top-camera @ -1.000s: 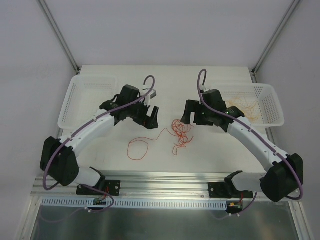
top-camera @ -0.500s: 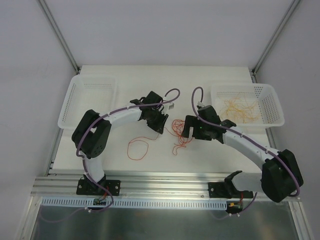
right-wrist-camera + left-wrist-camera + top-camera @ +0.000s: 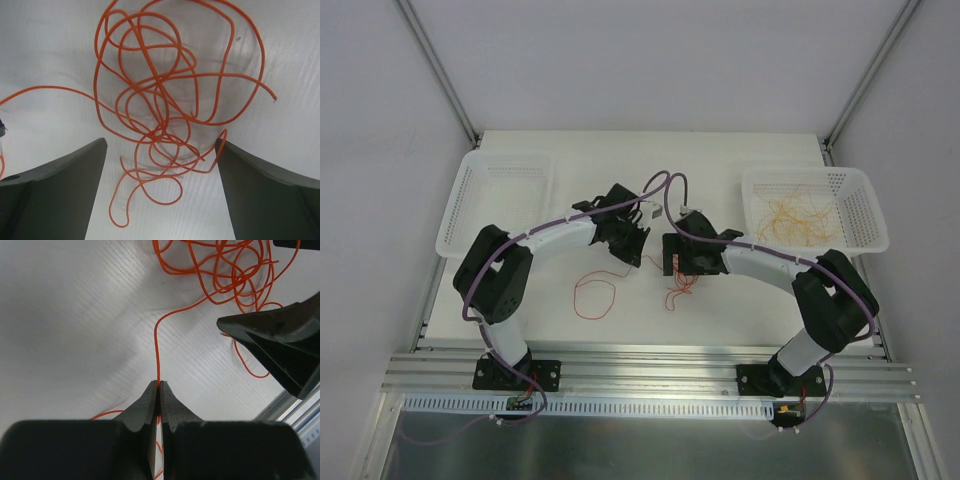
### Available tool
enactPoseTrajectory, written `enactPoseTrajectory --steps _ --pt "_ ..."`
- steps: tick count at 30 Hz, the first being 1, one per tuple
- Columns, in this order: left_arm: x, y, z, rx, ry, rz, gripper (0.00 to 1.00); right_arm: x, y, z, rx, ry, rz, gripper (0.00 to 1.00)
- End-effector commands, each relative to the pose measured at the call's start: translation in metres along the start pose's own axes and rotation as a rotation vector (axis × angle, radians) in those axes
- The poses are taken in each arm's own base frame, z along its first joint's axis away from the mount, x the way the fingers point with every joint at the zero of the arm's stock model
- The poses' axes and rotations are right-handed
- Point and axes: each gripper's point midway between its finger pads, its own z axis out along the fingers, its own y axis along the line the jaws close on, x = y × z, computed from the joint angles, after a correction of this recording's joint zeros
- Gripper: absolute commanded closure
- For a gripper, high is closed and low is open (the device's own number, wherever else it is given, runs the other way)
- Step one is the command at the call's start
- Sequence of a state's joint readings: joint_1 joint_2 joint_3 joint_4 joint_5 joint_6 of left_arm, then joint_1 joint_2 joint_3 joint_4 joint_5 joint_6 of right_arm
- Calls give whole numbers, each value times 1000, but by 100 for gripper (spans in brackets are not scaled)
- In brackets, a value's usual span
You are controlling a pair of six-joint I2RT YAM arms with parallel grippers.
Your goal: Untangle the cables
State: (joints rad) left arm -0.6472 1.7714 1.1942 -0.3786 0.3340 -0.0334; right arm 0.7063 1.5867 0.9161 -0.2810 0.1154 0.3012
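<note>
Orange cables (image 3: 165, 100) lie in a curly tangle on the white table (image 3: 750, 312), right under our right gripper (image 3: 161, 145) — jaws spread wide, one finger each side of the knot; whether they touch it we can't tell. Our left gripper (image 3: 159, 386) is pressed together, pinching a single strand (image 3: 156, 350) that runs fwd from its tips, then bends twd the tangle just ahead & to its right. Behind those tips a loose loop (image 3: 592, 297) lies on the table. Paler yellow-orange strands (image 3: 795, 215) sit in a white basket (image 3: 872, 215) — well to the right of the right gripper, near that arm's elbow.
</note>
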Motion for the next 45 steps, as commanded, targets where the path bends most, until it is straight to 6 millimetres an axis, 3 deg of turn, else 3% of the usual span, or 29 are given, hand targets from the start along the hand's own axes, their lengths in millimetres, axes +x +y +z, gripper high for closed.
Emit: enactPoseTrajectory --steps 1,10,13,14,17,21,26,28,29,35,40,41,44,45 --pt "-9 -10 -17 9 -60 14 100 -10 -6 1 125 -34 -64 6" --pt "-13 2 -35 -64 -111 -14 100 20 -18 14 175 27 -110 27" --pt "-13 12 -40 -87 -121 -51 100 23 -20 13 169 26 -113 42" --pt "-15 14 -44 -88 -135 -59 100 26 -24 12 184 30 -118 57" --pt "-18 20 -61 -103 -172 -89 100 29 -35 9 214 28 -119 81" --pt "-16 36 -91 -151 -220 -158 100 29 -52 -1 233 21 -78 99" --pt "-11 75 -163 -272 -321 -317 100 18 -74 -29 218 -30 8 99" --pt "-15 82 -189 -311 -380 -337 100 16 -89 -36 220 -40 70 99" --pt "-23 83 -217 -336 -453 -336 100 17 -90 -39 195 -33 92 99" --pt "-47 74 -312 -397 -679 -380 100 7 -102 -60 113 -70 235 99" --pt "-60 66 -360 -451 -763 -374 100 -2 -97 -72 39 -85 246 91" --pt "-65 61 -369 -444 -784 -363 100 -2 -95 -74 31 -74 243 83" --pt "-76 44 -377 -368 -815 -335 100 2 -84 -78 -25 -43 226 66" --pt "-80 35 -375 -316 -813 -316 100 4 -84 -78 -27 -40 224 65"
